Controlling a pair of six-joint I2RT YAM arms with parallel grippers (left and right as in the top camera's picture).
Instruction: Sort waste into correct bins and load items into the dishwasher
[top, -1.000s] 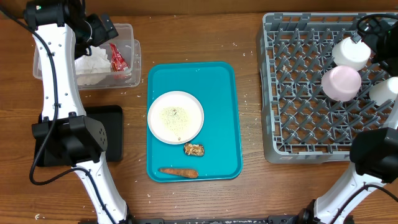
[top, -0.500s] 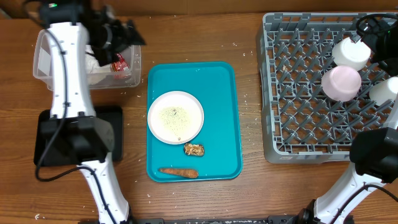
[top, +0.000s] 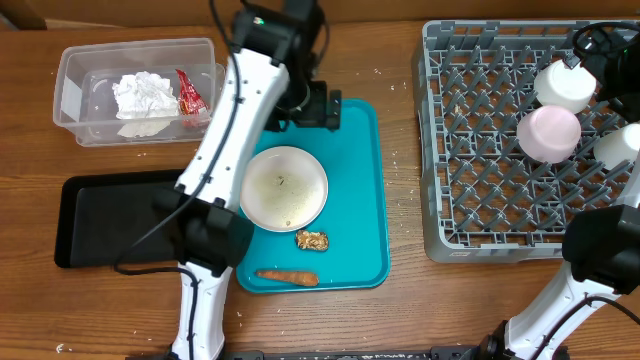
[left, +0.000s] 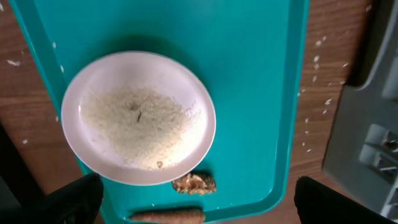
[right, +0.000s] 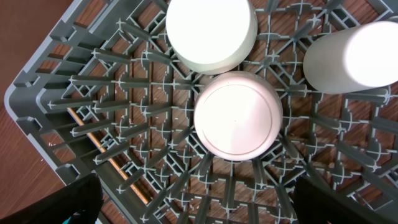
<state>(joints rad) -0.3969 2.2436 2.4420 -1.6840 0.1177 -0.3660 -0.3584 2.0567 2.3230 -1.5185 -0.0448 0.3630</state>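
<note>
A white plate (top: 283, 188) with crumbs lies on the teal tray (top: 355, 200); it also shows in the left wrist view (left: 138, 117). A brown food scrap (top: 312, 240) (left: 193, 183) and a carrot (top: 287, 277) (left: 166, 216) lie on the tray's near part. My left gripper (top: 318, 105) (left: 199, 205) hangs open and empty above the tray's far end. My right gripper (top: 600, 45) (right: 199, 199) is open and empty above the grey dish rack (top: 480, 150). The rack holds a pink cup (top: 548, 133) (right: 237, 114) and two white cups (top: 565, 85) (top: 617, 145).
A clear bin (top: 80, 75) at the far left holds crumpled tissue (top: 142, 95) and a red wrapper (top: 188, 92). A black bin (top: 110, 215) sits left of the tray. The left arm's links cross above the tray's left edge.
My left arm has swung right from the clear bin to above the tray's far end, leaving the tissue and wrapper in the bin uncovered. The right arm has not moved.
</note>
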